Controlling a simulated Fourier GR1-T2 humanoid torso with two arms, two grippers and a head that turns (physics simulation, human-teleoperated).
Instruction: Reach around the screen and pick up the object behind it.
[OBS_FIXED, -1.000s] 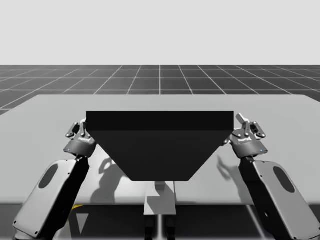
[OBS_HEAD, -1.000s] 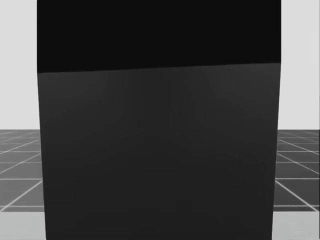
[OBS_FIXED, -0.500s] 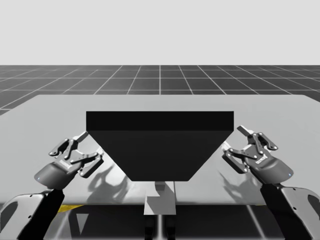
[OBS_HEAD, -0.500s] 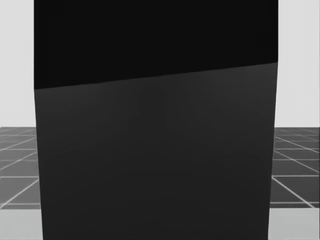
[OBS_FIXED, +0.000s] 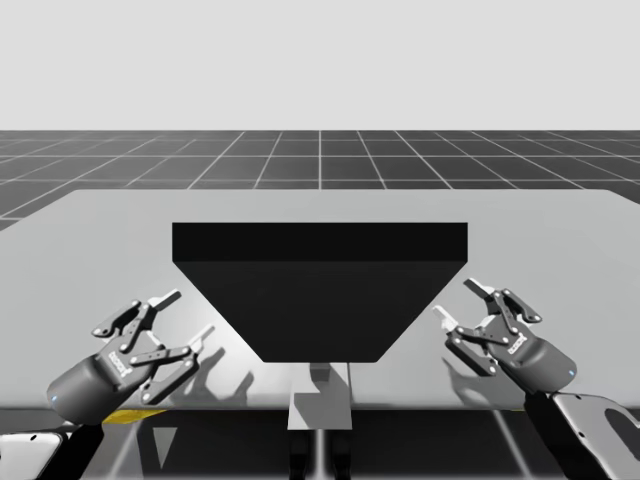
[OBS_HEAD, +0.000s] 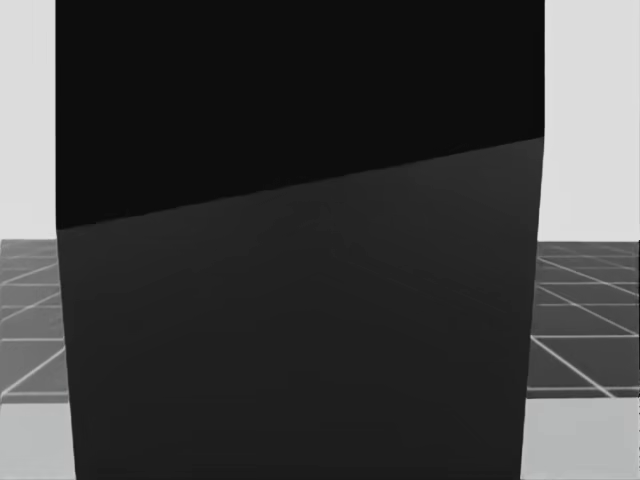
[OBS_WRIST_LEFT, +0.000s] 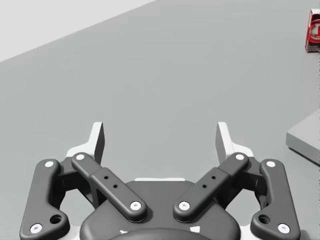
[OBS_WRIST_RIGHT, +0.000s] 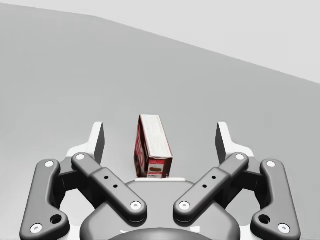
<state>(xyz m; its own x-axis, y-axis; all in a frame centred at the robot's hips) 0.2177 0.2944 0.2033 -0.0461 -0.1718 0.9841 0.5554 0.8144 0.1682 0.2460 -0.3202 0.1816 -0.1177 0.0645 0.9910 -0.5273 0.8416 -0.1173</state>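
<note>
Lining up on the red box (OBS_WRIST_RIGHT: 152, 147): it stands upright on the table (OBS_WRIST_RIGHT: 60, 75) behind the black screen (OBS_FIXED: 320, 290), dead ahead of my right gripper (OBS_FIXED: 459, 301), fingers spread wide. My left gripper (OBS_WRIST_LEFT: 161, 137) gapes empty. Best to drive straight and centre the box before closing.

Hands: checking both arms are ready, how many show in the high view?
2. Left hand left of the screen, right hand right of it, both open.

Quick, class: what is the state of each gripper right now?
Left gripper: open, holding nothing.
Right gripper: open, holding nothing; the red box sits ahead of it, untouched.
</note>
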